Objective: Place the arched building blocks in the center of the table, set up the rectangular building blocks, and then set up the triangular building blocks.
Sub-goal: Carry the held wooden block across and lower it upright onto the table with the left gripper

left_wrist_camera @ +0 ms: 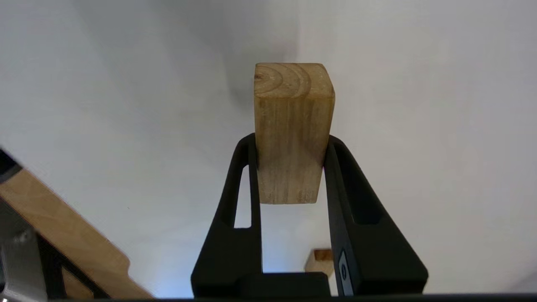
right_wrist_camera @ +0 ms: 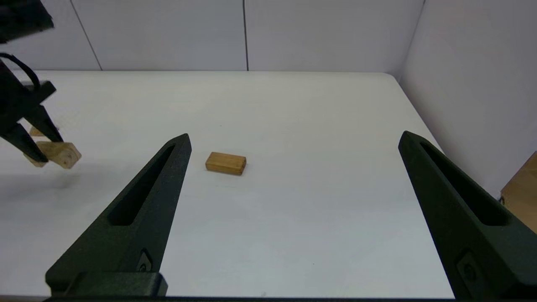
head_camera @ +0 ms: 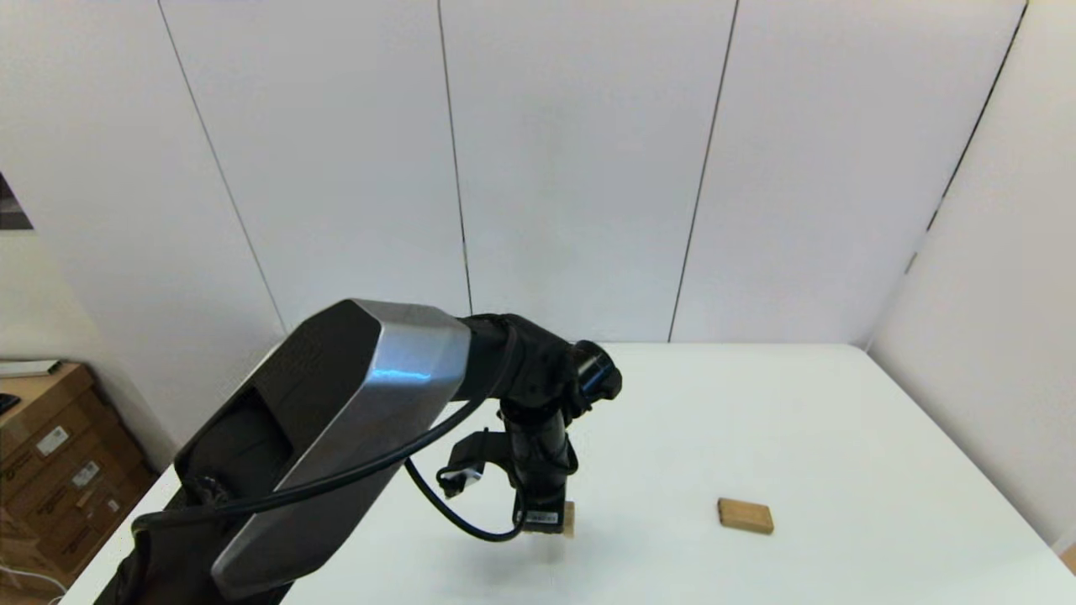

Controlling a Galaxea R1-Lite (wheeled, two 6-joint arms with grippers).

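Observation:
My left gripper [head_camera: 551, 523] is shut on the chunky arched block [left_wrist_camera: 291, 130] and holds it a little above the white table [head_camera: 841, 420], left of the middle. The curved cut-out does not show. In the right wrist view the same gripper [right_wrist_camera: 46, 149] carries that block [right_wrist_camera: 58, 154] at the far left. The thin rectangular block [head_camera: 745, 515] lies flat on the table to the right, also visible from the right wrist [right_wrist_camera: 225, 163]. A small wooden piece, the triangular block [left_wrist_camera: 319, 261], lies partly hidden behind the left fingers. My right gripper [right_wrist_camera: 295, 137] hovers open and empty near the table's front.
Cardboard boxes [head_camera: 50, 470] stand on the floor left of the table. White wall panels close off the back and right sides. The table's right edge [head_camera: 967, 454] runs close to the side wall.

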